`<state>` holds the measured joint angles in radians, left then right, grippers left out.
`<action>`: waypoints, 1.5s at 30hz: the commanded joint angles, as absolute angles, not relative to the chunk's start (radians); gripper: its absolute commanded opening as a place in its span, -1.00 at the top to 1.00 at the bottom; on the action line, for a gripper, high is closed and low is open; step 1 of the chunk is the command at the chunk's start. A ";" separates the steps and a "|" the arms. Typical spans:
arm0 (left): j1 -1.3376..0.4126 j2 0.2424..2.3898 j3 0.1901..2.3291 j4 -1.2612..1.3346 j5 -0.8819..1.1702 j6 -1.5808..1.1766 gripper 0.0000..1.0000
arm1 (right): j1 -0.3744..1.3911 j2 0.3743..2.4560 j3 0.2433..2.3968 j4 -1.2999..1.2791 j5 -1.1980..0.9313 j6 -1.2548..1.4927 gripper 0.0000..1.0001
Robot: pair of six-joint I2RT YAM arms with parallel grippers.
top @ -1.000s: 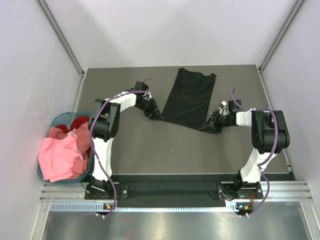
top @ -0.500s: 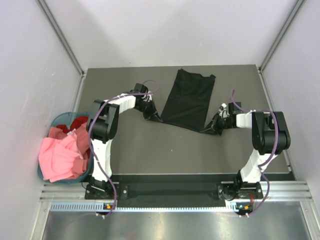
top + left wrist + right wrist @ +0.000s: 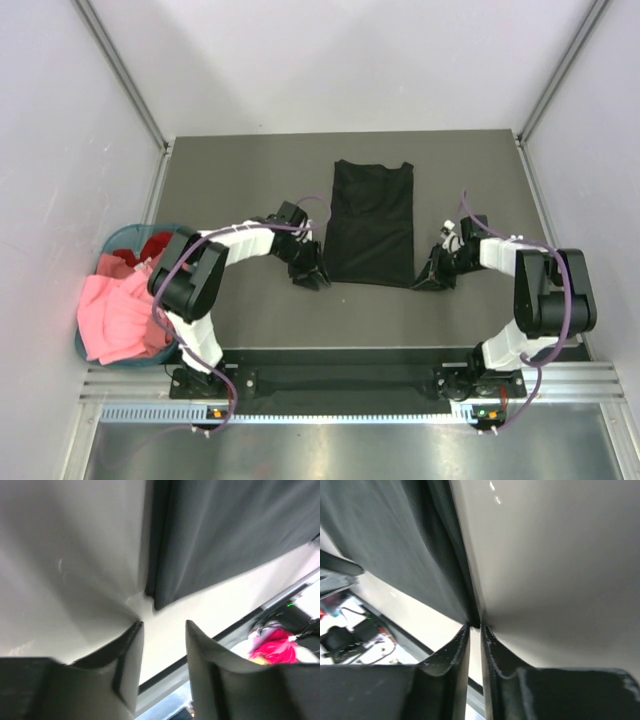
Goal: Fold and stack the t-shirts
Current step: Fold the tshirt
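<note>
The black t-shirt (image 3: 372,225) lies flat on the table (image 3: 240,190), folded into a long narrow strip with its neck end away from my bases, and I place everything else from it.

My left gripper (image 3: 312,277) sits low at the shirt's near left corner, just beside the cloth. In the left wrist view its fingers (image 3: 129,650) stand clearly apart with only bare table between them. They hold nothing, and the corner of the shirt (image 3: 225,530) ends a little beyond their tips.

My right gripper (image 3: 431,281) sits at the shirt's near right corner. Seen from the right wrist, its fingers (image 3: 455,655) are drawn in to a thin slit, and the shirt's corner (image 3: 380,545) runs straight down into their tips, so I take it as pinched there (the hold is only at the very edge of the cloth).

Well off to the left of the black shirt, past the table's edge, stands the teal basket (image 3: 118,237). A pink t-shirt (image 3: 120,320) spills over its near rim and a red t-shirt (image 3: 157,246) is bunched in its far side.
</note>
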<state>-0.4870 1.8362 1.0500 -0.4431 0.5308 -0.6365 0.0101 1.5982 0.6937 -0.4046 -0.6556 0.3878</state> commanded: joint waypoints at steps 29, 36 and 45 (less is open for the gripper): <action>-0.293 1.767 1.140 -0.532 0.469 -0.505 -0.10 | 0.101 1.690 0.824 -0.371 -0.480 0.333 0.22; -0.293 1.796 1.123 -0.463 0.526 -0.528 -0.16 | 0.123 1.704 0.784 -0.284 -0.463 0.405 0.24; -0.316 1.877 1.137 -0.345 0.574 -0.566 -0.25 | 0.118 1.717 0.729 -0.213 -0.518 0.428 0.54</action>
